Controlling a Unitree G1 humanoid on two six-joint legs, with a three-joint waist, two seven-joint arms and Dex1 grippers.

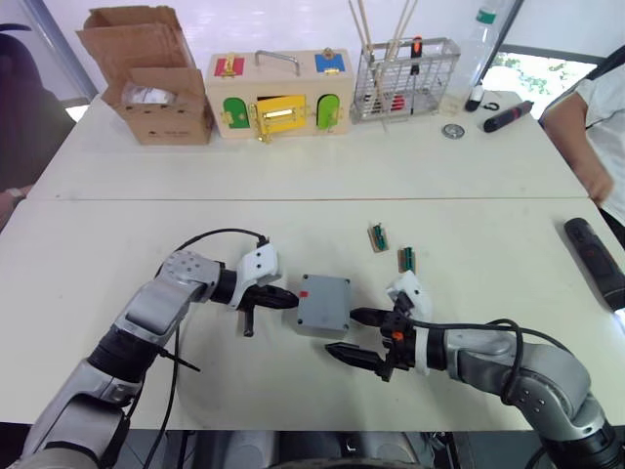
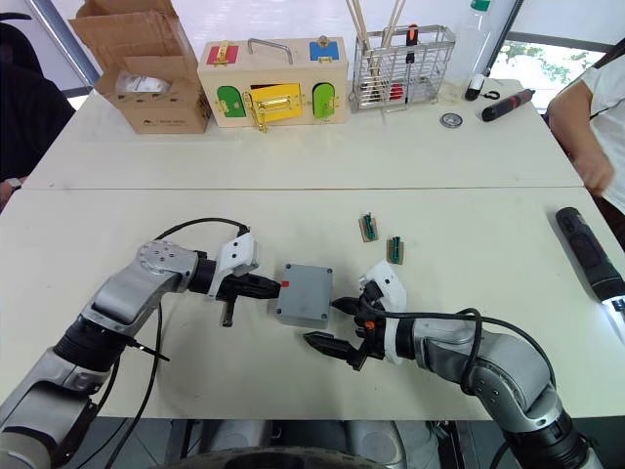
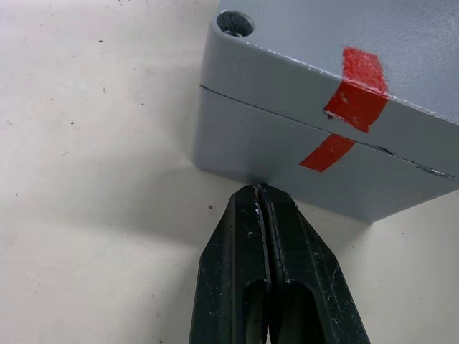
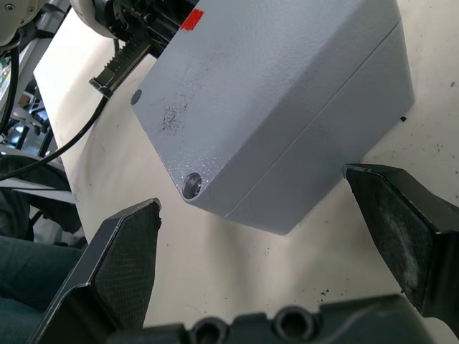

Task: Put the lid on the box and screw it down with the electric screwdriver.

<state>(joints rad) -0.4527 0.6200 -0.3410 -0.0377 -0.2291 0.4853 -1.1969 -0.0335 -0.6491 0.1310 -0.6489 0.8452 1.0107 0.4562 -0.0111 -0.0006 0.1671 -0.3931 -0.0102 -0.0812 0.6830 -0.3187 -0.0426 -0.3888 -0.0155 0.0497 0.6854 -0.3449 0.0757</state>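
Observation:
The grey box stands on the white table in front of me, and the lid lies on top of it with a thin seam between them. Red tape marks run across lid and box on the side facing my left gripper. My left gripper is shut, and its joined fingertips press against that side, low down. On the opposite side my right gripper stands open, with one corner of the box between its fingers and only one fingertip touching the box's side. The electric screwdriver lies at the table's far right edge.
Two small green parts lie just behind the box. Along the back stand a cardboard box, a wooden box with coloured doors and a wire rack. A person's arm reaches in at the right.

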